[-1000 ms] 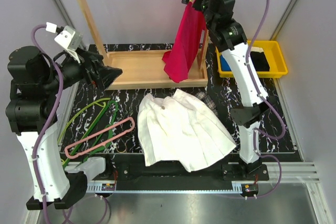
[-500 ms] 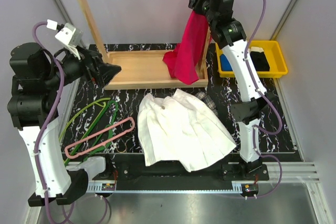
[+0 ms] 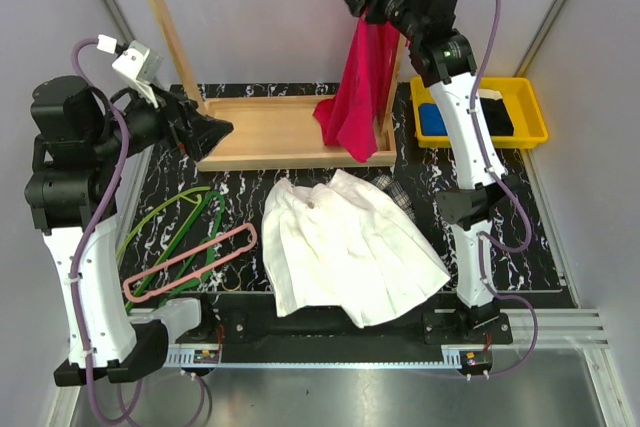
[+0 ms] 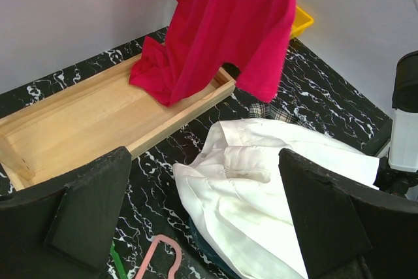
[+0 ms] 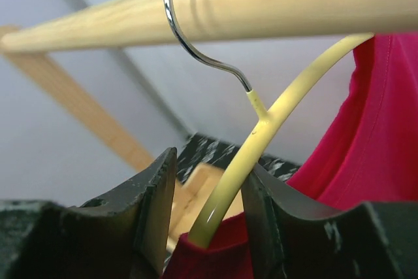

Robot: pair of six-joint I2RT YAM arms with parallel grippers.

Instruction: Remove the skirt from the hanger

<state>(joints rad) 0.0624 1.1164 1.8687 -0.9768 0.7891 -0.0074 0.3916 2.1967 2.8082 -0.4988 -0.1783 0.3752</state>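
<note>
Two claws, two jobs: the right gripper point(image 5: 208, 191) is clamped on the yellow hanger point(image 5: 261, 135) carrying the red skirt point(image 3: 360, 87), its hook seemingly seated over the wooden rail point(image 5: 274, 4), probably to get the skirt off. The left gripper point(image 3: 208, 135) hovers with jaws wide apart, holding nothing. A white cloth lies spread on the table point(image 3: 540, 237); the pink hanger point(image 3: 190, 262) rests apart to its left.

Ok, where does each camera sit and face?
Top external: above, behind both visible arms, looking down on white cloth and thin pink loop hanger.
Left wrist: faces white cloth and bright red skirt; open left gripper frames them.
Right wrist: faces up at wooden rail; right gripper holds pale yellow curved hanger.
Shared: the skirt, all views.
</note>
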